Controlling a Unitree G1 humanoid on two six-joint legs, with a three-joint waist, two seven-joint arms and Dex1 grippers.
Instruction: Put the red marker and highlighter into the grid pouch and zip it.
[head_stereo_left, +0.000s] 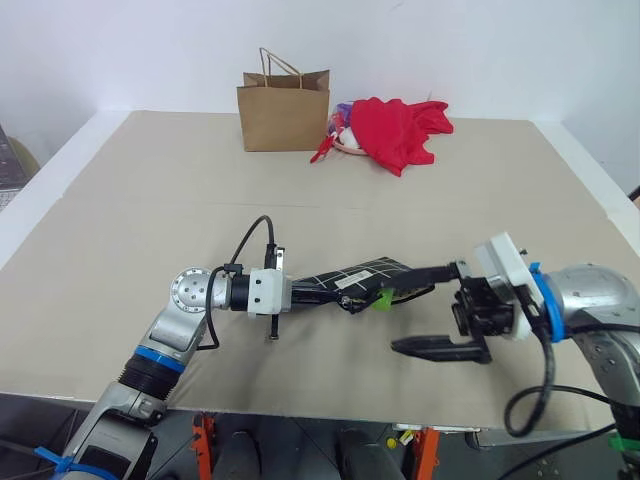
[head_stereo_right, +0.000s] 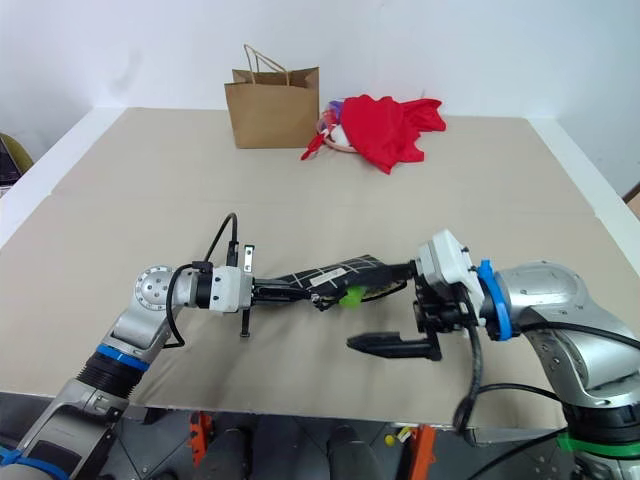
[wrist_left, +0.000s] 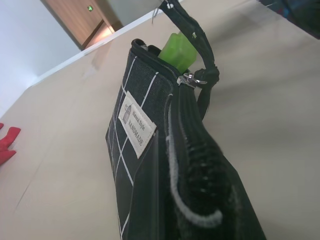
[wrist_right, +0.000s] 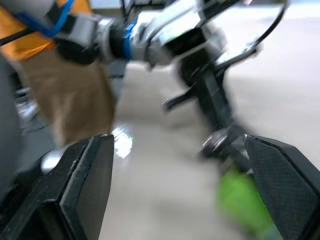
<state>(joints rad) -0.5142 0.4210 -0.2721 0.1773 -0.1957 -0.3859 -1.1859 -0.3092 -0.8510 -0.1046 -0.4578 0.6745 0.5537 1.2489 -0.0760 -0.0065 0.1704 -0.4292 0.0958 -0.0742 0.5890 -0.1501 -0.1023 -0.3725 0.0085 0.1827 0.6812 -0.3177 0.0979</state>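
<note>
Centre frame, the grid pouch (head_stereo_left: 345, 281) hangs above the table (head_stereo_left: 150, 200), clamped at one end by the left gripper (head_stereo_left: 300, 291). A highlighter (head_stereo_left: 382, 300) pokes from its open end, apparently just clear of the right gripper (head_stereo_left: 425, 308), whose fingers are spread wide.

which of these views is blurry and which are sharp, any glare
Right wrist view: smeared by motion blur, the highlighter just a green smudge, with a bright glare patch on the table. Left wrist view: sharp on the grid pouch, its label readable. Both eye views: evenly lit and crisp, soft shadows under the left gripper and the open right gripper.
</note>
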